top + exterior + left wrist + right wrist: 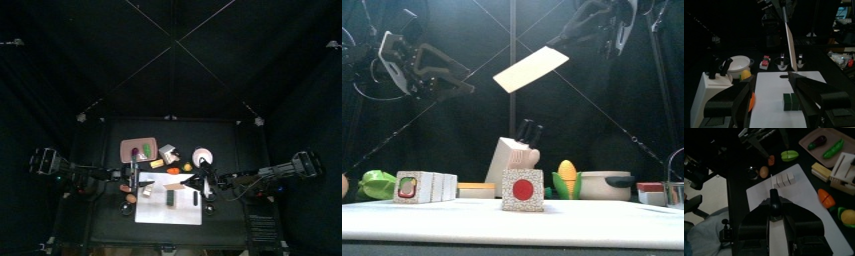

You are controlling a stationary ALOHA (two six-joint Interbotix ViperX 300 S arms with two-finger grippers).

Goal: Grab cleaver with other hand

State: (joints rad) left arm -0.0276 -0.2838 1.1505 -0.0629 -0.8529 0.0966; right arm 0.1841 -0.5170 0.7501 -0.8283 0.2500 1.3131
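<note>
Cleaver (pixel 532 69) is held high above the table in the front view, its pale blade tilted, the handle end gripped by the right gripper (pixel 583 28), whose arm reaches in from the upper right. In the right wrist view the jaws are seen closed around the dark handle (pixel 773 204), which runs out between the fingertips over the white cutting board (pixel 804 195). In the left wrist view the blade (pixel 788 34) is seen edge-on, well beyond and above the left gripper (pixel 773 89), whose fingers (pixel 821 95) are spread wide with nothing between them. The left arm is raised at the upper left of the front view, apart from the blade, with open air between them. Below the blade stand the knife block (pixel 512 160) and a small box with a red spot (pixel 523 189), well clear of it. The left fingers are not level with the handle but a little lower.
</note>
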